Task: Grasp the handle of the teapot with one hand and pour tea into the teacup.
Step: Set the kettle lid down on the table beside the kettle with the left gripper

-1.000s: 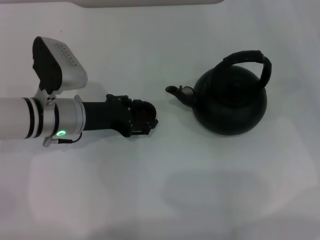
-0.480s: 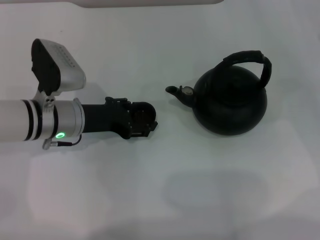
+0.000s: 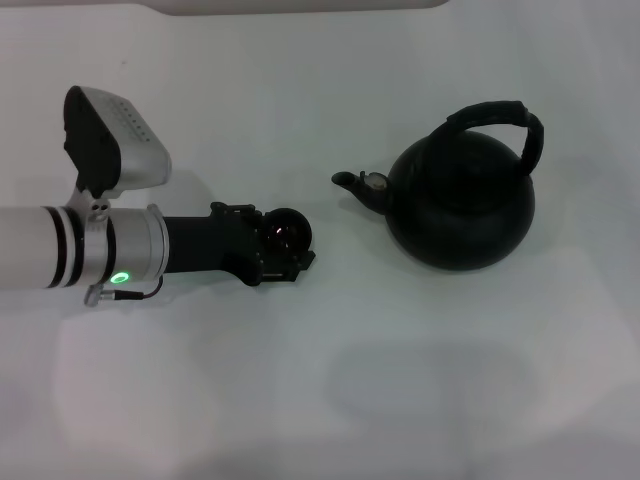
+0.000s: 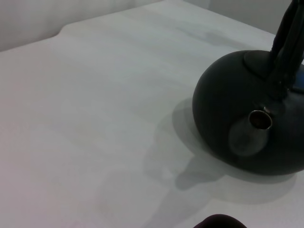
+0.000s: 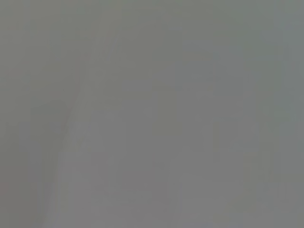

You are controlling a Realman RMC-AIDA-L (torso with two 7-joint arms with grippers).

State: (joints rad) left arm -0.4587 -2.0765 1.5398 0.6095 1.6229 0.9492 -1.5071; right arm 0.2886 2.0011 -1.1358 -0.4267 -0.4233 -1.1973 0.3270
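The teapot (image 3: pixel 462 205) is a round matte black pot standing at the right in the head view, its spout (image 3: pixel 352 183) pointing left. The handle (image 3: pixel 497 115) is a black ribbed hoop arched over its top. The left wrist view shows the teapot (image 4: pixel 237 114) with the spout opening (image 4: pixel 260 119) facing the camera. The teacup (image 3: pixel 288 231), tiny and dark, sits at the tip of my left gripper (image 3: pixel 283 248), left of the spout and apart from it. A dark rim at the edge of the left wrist view (image 4: pixel 221 222) may be the teacup. My right gripper is out of view.
The white table (image 3: pixel 330 380) spreads all around. A pale raised edge (image 3: pixel 300 5) runs along the far side. The right wrist view shows only plain grey.
My left arm has shifted slightly left and toward me, and the teacup now shows as a round shape at its tip. The teapot has not moved.
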